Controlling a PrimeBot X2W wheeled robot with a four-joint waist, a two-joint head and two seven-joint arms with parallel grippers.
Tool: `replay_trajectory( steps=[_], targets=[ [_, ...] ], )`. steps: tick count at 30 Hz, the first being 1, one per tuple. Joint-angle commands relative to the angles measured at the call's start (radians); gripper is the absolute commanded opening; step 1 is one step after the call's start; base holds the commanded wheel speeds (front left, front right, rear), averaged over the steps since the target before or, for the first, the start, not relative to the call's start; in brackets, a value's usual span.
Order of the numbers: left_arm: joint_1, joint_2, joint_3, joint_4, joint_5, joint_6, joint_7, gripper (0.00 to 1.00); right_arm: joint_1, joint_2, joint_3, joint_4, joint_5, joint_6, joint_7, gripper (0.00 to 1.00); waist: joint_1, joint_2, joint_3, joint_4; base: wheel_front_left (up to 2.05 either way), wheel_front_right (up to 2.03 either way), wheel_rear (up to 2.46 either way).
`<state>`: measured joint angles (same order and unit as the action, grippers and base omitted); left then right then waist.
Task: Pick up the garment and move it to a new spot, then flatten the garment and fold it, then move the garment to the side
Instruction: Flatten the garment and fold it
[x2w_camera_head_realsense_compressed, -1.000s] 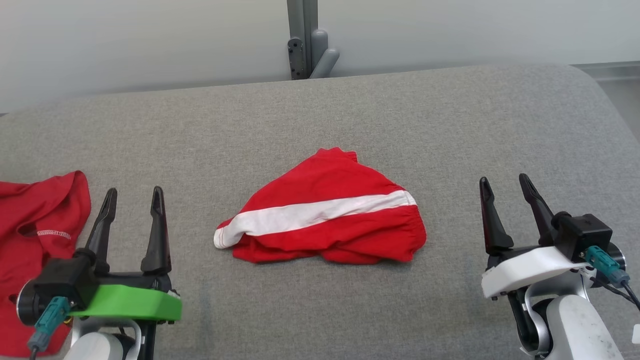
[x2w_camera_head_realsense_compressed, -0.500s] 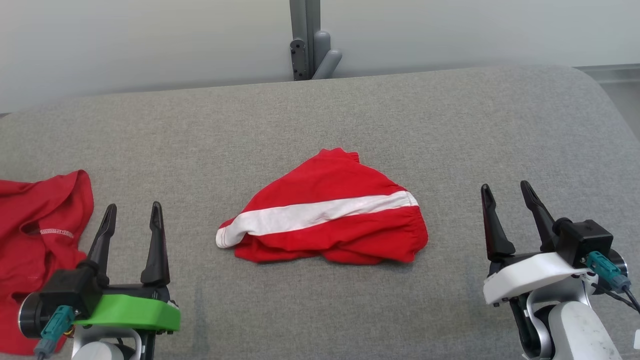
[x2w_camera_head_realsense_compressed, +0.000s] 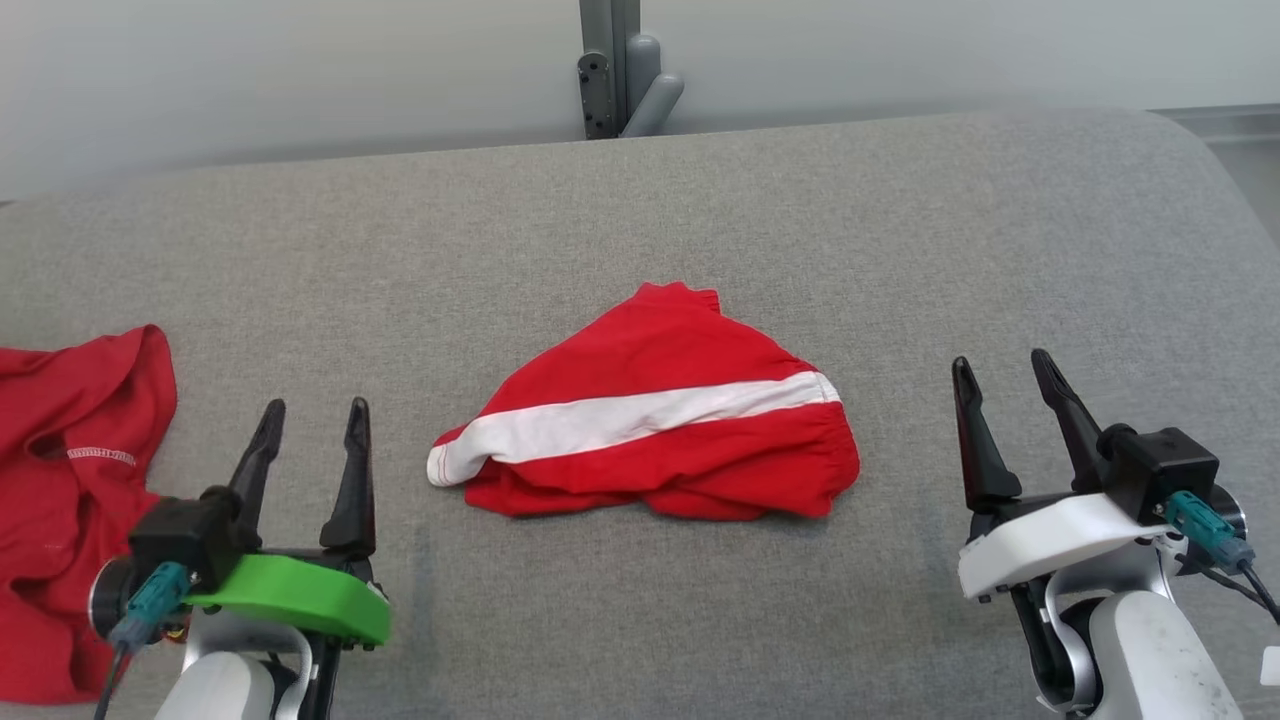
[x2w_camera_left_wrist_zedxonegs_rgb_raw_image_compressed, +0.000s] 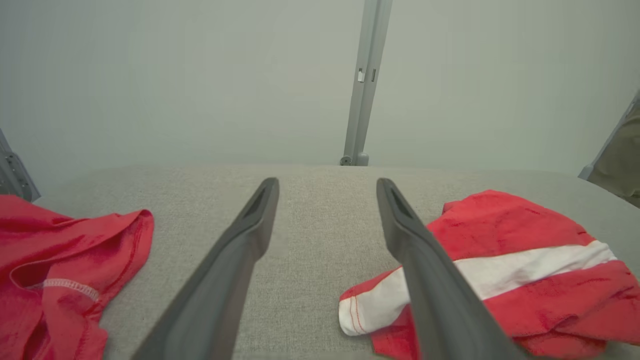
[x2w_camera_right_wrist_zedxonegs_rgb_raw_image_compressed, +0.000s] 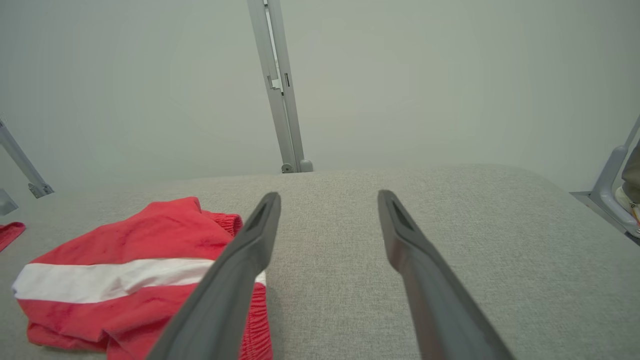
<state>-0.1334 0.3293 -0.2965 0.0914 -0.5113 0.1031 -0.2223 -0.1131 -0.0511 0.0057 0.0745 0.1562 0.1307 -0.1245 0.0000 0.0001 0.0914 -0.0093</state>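
- Lying bunched in the middle of the grey table (x2w_camera_head_realsense_compressed: 700, 200), the garment (x2w_camera_head_realsense_compressed: 650, 420) is red with a white band running across it. It sits between my two grippers and touches neither.
- My left gripper (x2w_camera_head_realsense_compressed: 316, 405) is to the garment's left and a little nearer me. The white-tipped end of the garment points toward it, with bare table between them.
- My right gripper (x2w_camera_head_realsense_compressed: 1001, 358) stands off the garment's gathered right edge, also with a clear gap.
- Both grippers have their fingers spread wide and pointing away from me, with nothing held or touched.
- A second red cloth (x2w_camera_head_realsense_compressed: 70, 450) lies crumpled beyond my left gripper. It is cut off by the left edge of the head view, so I cannot see its full shape.
- In the left wrist view one finger (x2w_camera_left_wrist_zedxonegs_rgb_raw_image_compressed: 440, 290) covers part of the garment's near end. In the right wrist view a finger (x2w_camera_right_wrist_zedxonegs_rgb_raw_image_compressed: 225, 290) hides its elastic edge.
- The garment's lower layers are tucked under, and I cannot tell how they are folded.
- A grey post (x2w_camera_head_realsense_compressed: 610, 60) rises behind the table's far edge.
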Motion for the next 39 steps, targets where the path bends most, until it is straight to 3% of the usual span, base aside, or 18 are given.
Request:
replay_trajectory(
  steps=[1, 5, 11, 20, 21, 22, 24, 39],
  targets=[
    [-0.027, -0.006, -0.010, 0.027, -0.019, -0.020, 0.018, 1.00, -0.017, -0.002, 0.005, -0.004, 0.000, 0.000, -0.002, 1.00, 0.0000, -0.0001, 0.022, -0.007, 0.00, 0.00, 0.00],
    [-0.076, -0.032, -0.048, 0.152, -0.069, -0.081, 0.087, 1.00, -0.034, -0.002, 0.021, 0.002, 0.004, 0.000, -0.007, 1.00, 0.0000, -0.0001, 0.062, -0.025, 0.00, 0.00, 0.00],
    [-0.128, -0.076, -0.058, 0.313, -0.128, -0.136, 0.116, 1.00, -0.053, -0.001, 0.031, 0.011, 0.008, 0.000, -0.012, 1.00, 0.0000, -0.0001, 0.099, -0.048, 0.00, 0.00, 0.00],
    [-0.186, -0.108, -0.067, 0.491, -0.168, -0.183, 0.115, 1.00, -0.062, -0.001, 0.031, 0.027, 0.010, 0.000, -0.021, 1.00, 0.0000, -0.0001, 0.114, -0.062, 0.00, 0.00, 0.00],
    [-0.190, -0.109, -0.071, 0.506, -0.171, -0.186, 0.122, 0.90, -0.063, -0.001, 0.031, 0.028, 0.010, 0.000, -0.020, 1.00, 0.0000, -0.0001, 0.115, -0.062, 0.00, 0.00, 0.00],
    [-0.195, -0.110, -0.075, 0.519, -0.174, -0.191, 0.124, 0.49, -0.064, -0.001, 0.031, 0.029, 0.009, 0.000, -0.019, 1.00, 0.0000, -0.0001, 0.115, -0.062, 0.00, 0.00, 0.00],
    [-0.200, -0.112, -0.082, 0.541, -0.179, -0.199, 0.129, 0.00, -0.069, -0.001, 0.030, 0.029, 0.008, 0.000, -0.016, 1.00, 0.0000, -0.0001, 0.115, -0.062, 0.00, 0.00, 0.00],
    [-0.271, -0.103, -0.109, 0.605, -0.132, -0.198, 0.038, 0.00, -0.156, -0.026, 0.072, 0.066, 0.029, 0.000, -0.004, 1.00, 0.0000, -0.0001, 0.133, -0.044, 0.00, 0.00, 0.00]
  ],
)
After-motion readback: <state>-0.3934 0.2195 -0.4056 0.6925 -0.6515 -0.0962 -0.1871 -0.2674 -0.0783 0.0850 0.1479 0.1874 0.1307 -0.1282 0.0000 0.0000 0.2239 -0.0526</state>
